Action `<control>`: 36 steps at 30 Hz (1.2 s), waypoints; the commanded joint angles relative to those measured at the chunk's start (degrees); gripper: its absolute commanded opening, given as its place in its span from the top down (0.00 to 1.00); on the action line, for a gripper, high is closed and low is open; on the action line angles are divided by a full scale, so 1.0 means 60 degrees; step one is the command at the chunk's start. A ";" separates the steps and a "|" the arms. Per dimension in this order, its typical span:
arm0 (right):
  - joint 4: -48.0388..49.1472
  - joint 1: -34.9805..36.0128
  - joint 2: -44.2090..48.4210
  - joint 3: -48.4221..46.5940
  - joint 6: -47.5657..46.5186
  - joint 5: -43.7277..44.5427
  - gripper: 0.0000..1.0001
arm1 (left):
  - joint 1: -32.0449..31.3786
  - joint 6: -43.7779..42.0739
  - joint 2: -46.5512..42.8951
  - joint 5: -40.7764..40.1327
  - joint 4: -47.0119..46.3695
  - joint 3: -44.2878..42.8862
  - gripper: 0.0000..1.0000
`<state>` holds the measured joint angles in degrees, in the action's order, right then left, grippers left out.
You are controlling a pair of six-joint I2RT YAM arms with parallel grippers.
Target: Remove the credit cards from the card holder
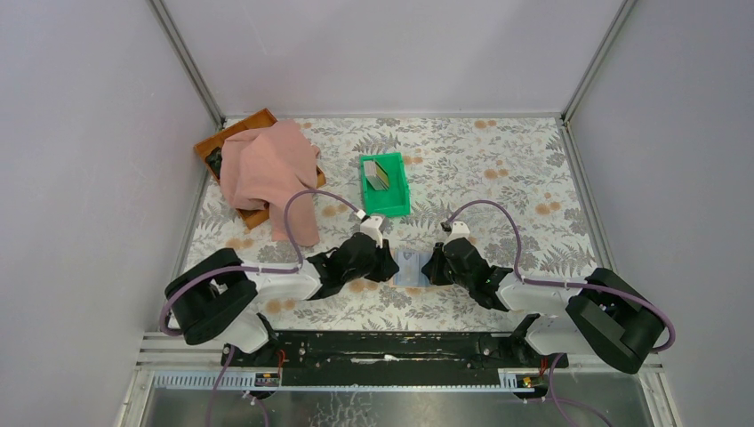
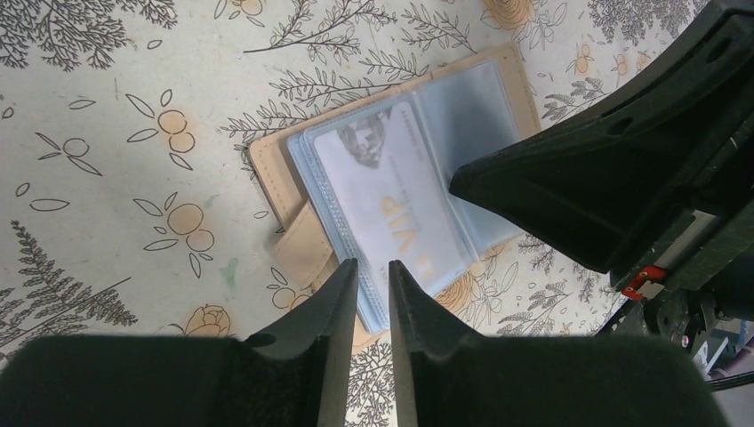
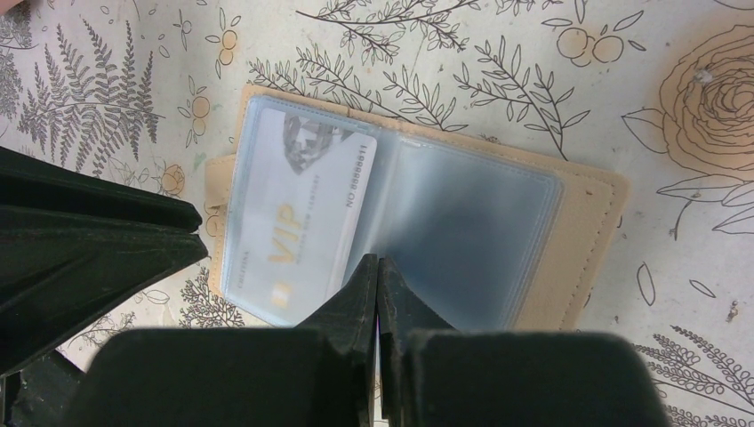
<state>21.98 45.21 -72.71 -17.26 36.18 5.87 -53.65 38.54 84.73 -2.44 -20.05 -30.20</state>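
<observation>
Holder [image 1: 411, 267] lies open and flat on the floral worktop [image 1: 498, 169], near the front edge, between the two end effectors. Tan cover faces down, and its border shows all round the clear sleeves [image 3: 471, 231]. From the right wrist view, the left-hand sleeve holds one silver VIP card [image 3: 298, 213], fully seated, print readable through the plastic. The right-hand sleeve looks pale blue and see-through, with no card visible in it. A tan closing tab sticks out from the holder's edge on the card side. Left end effector [image 2: 373, 267] sits low over the holder's edge on that side, fingers a narrow slit apart. The sleeve edge shows in the gap, but I cannot tell whether anything is pinched. Right end effector [image 3: 378, 262] has its fingers pressed fully together, tips at the middle fold of the sleeves from the opposite side. I cannot tell whether a sleeve is caught between them. The two end effectors face each other, close but not touching. Green bin [image 1: 388, 205] stands further back, well apart from the holder. It holds cards [image 1: 380, 174] leaning on edge at its far end, grey ones and one yellowish, the count unclear. Rest of the bin floor is bare. At back left, a pink cloth [image 1: 267, 165] is draped over a brown tray [image 1: 233, 135], hiding most of it. A dark item shows at the tray's left edge, too small to identify.
</observation>
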 commanded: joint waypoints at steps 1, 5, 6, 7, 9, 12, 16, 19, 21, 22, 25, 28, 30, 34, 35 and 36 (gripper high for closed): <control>-0.0001 -0.0021 -0.0113 -0.0024 0.0041 -0.0014 0.98 | -0.0052 0.0072 0.0156 0.0205 -0.0625 -0.0107 0.74; -0.0001 -0.0021 -0.0128 -0.0024 0.0037 0.0000 0.98 | -0.0055 0.0124 0.0266 0.0266 -0.0742 -0.0102 0.74; -0.0001 -0.0021 -0.0128 -0.0024 0.0034 0.0003 0.98 | -0.0062 0.0137 0.0295 0.0299 -0.0746 -0.0115 0.75; -0.0014 -0.0021 -0.0117 -0.0024 0.0043 0.0003 0.98 | -0.0056 0.0131 0.0344 0.0299 -0.0745 -0.0123 0.75; -0.0042 -0.0024 -0.0094 -0.0012 0.0027 0.0003 0.98 | -0.0053 0.0178 0.0410 0.0347 -0.0787 -0.0138 0.75; -0.0046 -0.0021 -0.0030 0.0033 0.0031 0.0030 0.98 | -0.0055 0.0238 0.0535 0.0389 -0.0851 -0.0138 0.75; -0.0074 -0.0026 0.0016 0.0049 0.0023 0.0025 0.99 | -0.0054 0.0256 0.0701 0.0438 -0.0909 -0.0159 0.74; -0.0074 -0.0021 0.0022 0.0063 0.0017 0.0046 0.99 | -0.0064 0.0256 0.0793 0.0513 -0.0974 -0.0168 0.75; -0.0054 -0.0021 0.0008 0.0073 0.0021 0.0043 0.99 | -0.0053 0.0270 0.0817 0.0530 -0.0992 -0.0195 0.75; -0.0042 -0.0024 -0.0007 0.0078 0.0032 0.0060 0.99 | -0.0057 0.0276 0.0821 0.0553 -0.1001 -0.0208 0.75; -0.0005 -0.0021 -0.0065 0.0089 0.0034 0.0047 0.99 | -0.0053 0.0285 0.0861 0.0613 -0.1021 -0.0226 0.75; 0.0028 -0.0024 -0.0084 0.0107 0.0048 0.0044 0.99 | -0.0061 0.0299 0.0868 0.0683 -0.1039 -0.0252 0.75; 0.0040 -0.0021 -0.0098 0.0120 0.0045 0.0041 0.99 | -0.0059 0.0324 0.0839 0.0723 -0.1052 -0.0255 0.75; 0.0092 -0.0021 -0.0149 0.0148 0.0058 0.0039 0.99 | -0.0062 0.0365 0.0688 0.0786 -0.1021 -0.0267 0.75; 0.0121 -0.0021 -0.0164 0.0158 0.0062 0.0033 0.99 | -0.0067 0.0352 0.0637 0.0798 -0.0979 -0.0294 0.75; 0.0141 -0.0024 -0.0182 0.0160 0.0079 0.0014 0.99 | -0.0055 0.0341 0.0616 0.0792 -0.0939 -0.0315 0.76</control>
<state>22.57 45.21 -72.77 -16.99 36.34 5.89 -53.65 40.32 89.49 1.26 -23.27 -30.20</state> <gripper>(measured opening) 0.021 0.248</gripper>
